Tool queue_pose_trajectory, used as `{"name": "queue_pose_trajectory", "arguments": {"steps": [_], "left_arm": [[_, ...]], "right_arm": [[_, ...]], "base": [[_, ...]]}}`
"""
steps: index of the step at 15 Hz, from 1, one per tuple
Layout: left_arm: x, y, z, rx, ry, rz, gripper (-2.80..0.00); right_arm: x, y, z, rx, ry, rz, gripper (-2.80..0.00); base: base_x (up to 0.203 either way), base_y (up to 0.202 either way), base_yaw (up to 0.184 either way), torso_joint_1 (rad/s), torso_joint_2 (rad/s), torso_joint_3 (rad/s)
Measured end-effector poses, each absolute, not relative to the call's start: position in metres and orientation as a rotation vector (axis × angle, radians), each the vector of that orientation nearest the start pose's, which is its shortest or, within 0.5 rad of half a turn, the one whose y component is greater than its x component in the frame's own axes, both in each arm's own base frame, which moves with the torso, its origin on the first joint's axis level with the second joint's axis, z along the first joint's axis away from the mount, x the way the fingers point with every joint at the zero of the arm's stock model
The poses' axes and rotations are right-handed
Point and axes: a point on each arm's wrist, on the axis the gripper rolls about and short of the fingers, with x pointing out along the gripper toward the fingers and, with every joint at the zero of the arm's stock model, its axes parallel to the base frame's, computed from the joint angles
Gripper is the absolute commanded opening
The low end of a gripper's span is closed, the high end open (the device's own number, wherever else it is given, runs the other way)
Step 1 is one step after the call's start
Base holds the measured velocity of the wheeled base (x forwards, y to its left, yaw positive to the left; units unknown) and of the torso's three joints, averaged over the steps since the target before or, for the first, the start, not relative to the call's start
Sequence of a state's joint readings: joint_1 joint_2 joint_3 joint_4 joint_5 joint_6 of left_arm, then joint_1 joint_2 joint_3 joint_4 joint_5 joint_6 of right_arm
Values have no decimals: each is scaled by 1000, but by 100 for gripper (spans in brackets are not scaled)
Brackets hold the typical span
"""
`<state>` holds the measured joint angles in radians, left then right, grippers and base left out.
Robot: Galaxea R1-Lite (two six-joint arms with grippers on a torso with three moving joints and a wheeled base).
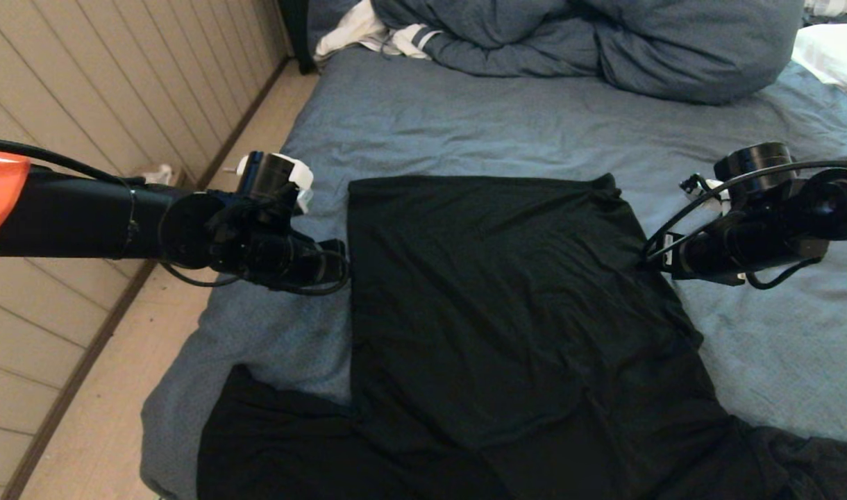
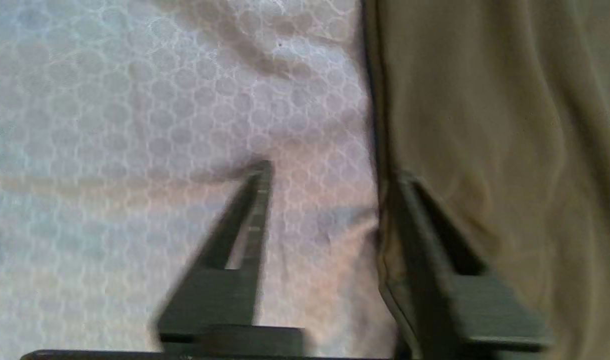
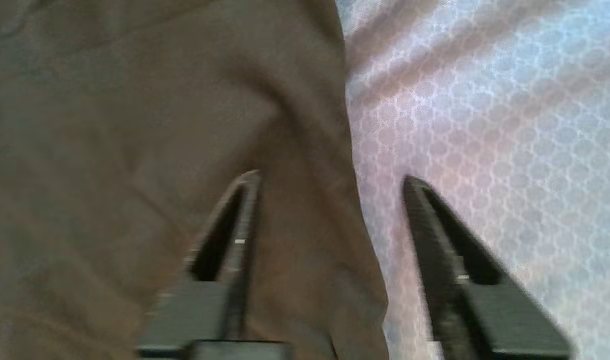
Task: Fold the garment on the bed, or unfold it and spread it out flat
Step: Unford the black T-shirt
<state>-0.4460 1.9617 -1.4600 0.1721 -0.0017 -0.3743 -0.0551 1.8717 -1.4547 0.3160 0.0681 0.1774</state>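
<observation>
1. Lying spread over the near half of the bed [image 1: 465, 118], the garment [image 1: 500, 312] shows as a plain black panel with its far edge straight and its two long sides running toward the camera.
2. Its nearest part widens out to both sides at the foot of the head view, where the cloth bunches in loose folds.
3. No print or lettering shows on the upturned face.
4. The left tool [image 2: 330, 170] sits at the garment's left side edge, roughly level with the upper part of the panel.
5. In the left wrist view its two fingers stand apart: one is over the patterned sheet of the bed, the other at the very edge of the dark cloth, and nothing is between them but bedsheet.
6. The right tool [image 3: 330, 177] sits at the opposite side edge of the garment.
7. In the right wrist view its fingers are also spread: one lies over the dark cloth, the other over the bedsheet, so the garment's edge runs between them; nothing is pinched.
8. Whether either tool touches the fabric cannot be told.
9. A bunched blue-grey duvet [image 1: 604, 42] fills the far end of the bed, with a white striped cloth [image 1: 389, 35] beside it and a white pillow [image 1: 836, 55] at the far right.
10. A pale floor [image 1: 118, 396] and panelled wall [image 1: 83, 83] run along the bed's left side.
</observation>
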Motion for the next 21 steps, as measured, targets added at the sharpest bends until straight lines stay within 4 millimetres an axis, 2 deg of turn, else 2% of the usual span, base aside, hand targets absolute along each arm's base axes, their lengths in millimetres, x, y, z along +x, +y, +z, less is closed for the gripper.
{"name": "queue_pose_trajectory", "arguments": {"steps": [7,8,9,16,21], "left_arm": [[365,-176,173,-194,752,-299,0],[367,-177,171,-192,755,-298,-17],[368,-178,169,-192,758,-297,-280],[372,-180,163,-196,756,-297,-280],[379,-183,176,-212,698,-311,-280]], "right_arm": [[374,-20,200,217,764,-50,0],[376,-19,199,218,767,-48,-280],[377,-19,198,218,770,-48,-280],[378,-15,198,216,767,-38,-280],[386,-13,207,217,729,-31,-280]], "base": [[0,0,0,0,0,0],[0,0,0,0,0,0],[0,0,0,0,0,0],[0,0,0,0,0,0],[0,0,0,0,0,0]]}}
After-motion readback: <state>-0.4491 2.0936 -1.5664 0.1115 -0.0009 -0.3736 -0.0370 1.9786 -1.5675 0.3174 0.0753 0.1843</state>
